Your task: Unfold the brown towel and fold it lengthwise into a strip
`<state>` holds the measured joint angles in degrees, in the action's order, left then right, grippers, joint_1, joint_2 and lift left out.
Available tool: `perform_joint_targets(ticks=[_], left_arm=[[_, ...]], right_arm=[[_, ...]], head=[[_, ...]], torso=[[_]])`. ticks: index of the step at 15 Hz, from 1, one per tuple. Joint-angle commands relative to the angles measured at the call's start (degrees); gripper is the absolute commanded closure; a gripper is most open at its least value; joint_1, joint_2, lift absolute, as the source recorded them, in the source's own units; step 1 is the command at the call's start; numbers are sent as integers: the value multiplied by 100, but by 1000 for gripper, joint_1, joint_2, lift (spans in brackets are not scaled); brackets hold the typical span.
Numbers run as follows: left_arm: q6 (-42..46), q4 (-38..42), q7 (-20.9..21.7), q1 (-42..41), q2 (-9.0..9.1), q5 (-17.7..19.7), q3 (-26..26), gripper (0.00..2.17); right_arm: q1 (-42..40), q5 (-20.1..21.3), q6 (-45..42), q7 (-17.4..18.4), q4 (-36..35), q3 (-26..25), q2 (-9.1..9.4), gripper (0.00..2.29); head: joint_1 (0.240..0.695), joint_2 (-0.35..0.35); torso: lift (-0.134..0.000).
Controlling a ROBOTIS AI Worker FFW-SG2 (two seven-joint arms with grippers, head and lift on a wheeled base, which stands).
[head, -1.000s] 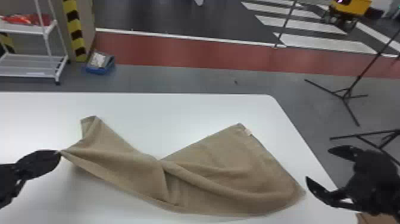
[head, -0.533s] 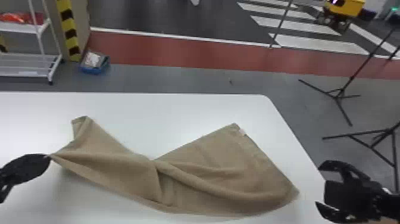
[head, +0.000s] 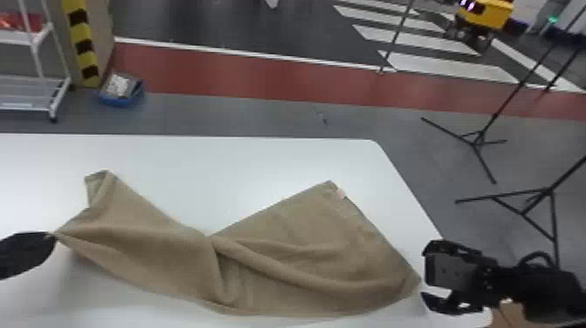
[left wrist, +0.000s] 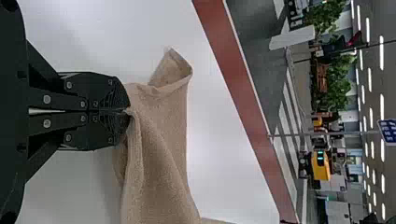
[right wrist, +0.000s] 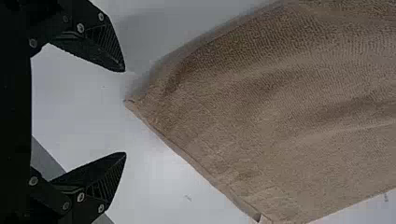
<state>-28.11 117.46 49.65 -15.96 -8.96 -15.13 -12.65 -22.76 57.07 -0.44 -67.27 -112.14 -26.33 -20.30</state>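
1 brown towel [head: 305, 261], 2 hands, 1 white surface [head: 261, 163]. Towel lies on surface btwn the 2 hands, partly spread, not flat: narrow w/ folds at its middle, broader twd R side, 1 corner flap turned up at far L. L hand [head: 51, 237] is at towel's L end; in its wrist view L hand [left wrist: 127, 112] is clamped tight, tips together on a pinch of towel. Pinched bit is up off surface, shadow under it. R hand [head: 425, 275] is at towel's R end, empty; per its wrist view R hand [right wrist: 125, 112] has 2 fingers [right wrist: 109, 179] spread wide, towel's corner just ahead of the gap, touching neither.

Labels: 1 small pale tag [head: 341, 193] on towel's far R edge, nothing legible. 1 blue sign [left wrist: 388, 130] w/ white marks in bkgd, L wrist view.

Containers: 1 blue bin [head: 115, 103] on floor [head: 226, 113] past surface, w/ whitish + grey stuff in it, can't ID. 1 white rack [head: 35, 52], 2 shelves in head view, red stuff [head: 19, 22] on upper one.

Also 2 black stands [head: 495, 115] on floor at R, 1 yellow machine [head: 486, 17] at far R, 1 yellow/black striped post [head: 80, 32] beside rack.
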Motion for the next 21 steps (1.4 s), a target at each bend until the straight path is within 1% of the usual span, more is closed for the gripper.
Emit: perform_joint_targets(ticks=[1,2,4,6,7,8,9,10,11,12,13,15,17,19,21], left_arm=[[2,22,10,-4,0,2,0,1568],[2,22,27,-13,-9,2,0,1568],[2,22,27,-13,-18,2,-35,1568],[20,13,27,-22,-35,2,-62,1568],[20,5,27,-22,-35,10,-62,1568],[37,13,27,-22,-27,10,-62,1568],[37,13,27,-13,-27,2,-62,1568],[37,13,27,-4,-27,2,-79,1568],[20,22,19,-4,-27,10,-176,1568],[20,22,27,-4,-18,19,-282,1568],[20,31,63,-4,-18,63,-440,1568],[20,40,194,14,-18,169,-800,1568],[2,172,300,22,-18,248,-1011,1568],[-103,391,405,22,17,256,-1108,1568],[-332,506,581,22,61,256,-1248,1568]], right_arm=[[158,129,234,-119,60,286,0,360],[202,181,357,-154,95,366,0,427],[228,190,409,-339,122,445,0,664],[254,164,638,-506,122,445,-44,1146],[289,102,796,-612,113,436,-53,1487],[289,-12,989,-682,95,418,-62,1767],[307,-179,1060,-717,60,357,-62,1956],[307,-443,1148,-717,-72,190,-44,2078],[298,-785,1271,-726,-265,-30,-18,2111],[263,-1023,1376,-761,-414,-206,9,2108],[131,-1172,1429,-770,-669,-364,26,2108],[-132,-1497,1446,-919,-1144,-636,158,2108],[-273,-2007,1570,-1095,-1636,-900,325,2111],[-282,-2297,2097,-1105,-1900,-988,422,2165],[-326,-2367,2255,-1105,-2093,-935,483,2165]], head=[[695,-289],[695,-274],[695,-265],[695,-256],[695,-254],[695,-256],[695,-256],[695,-258],[695,-259],[695,-257],[695,-251],[695,-234],[695,-207],[695,-156],[695,-140]], torso=[[-126],[-126],[-126],[-126],[-126],[-126],[-126],[-126],[-126],[-126],[-126],[-126],[-126],[-126],[-126]])
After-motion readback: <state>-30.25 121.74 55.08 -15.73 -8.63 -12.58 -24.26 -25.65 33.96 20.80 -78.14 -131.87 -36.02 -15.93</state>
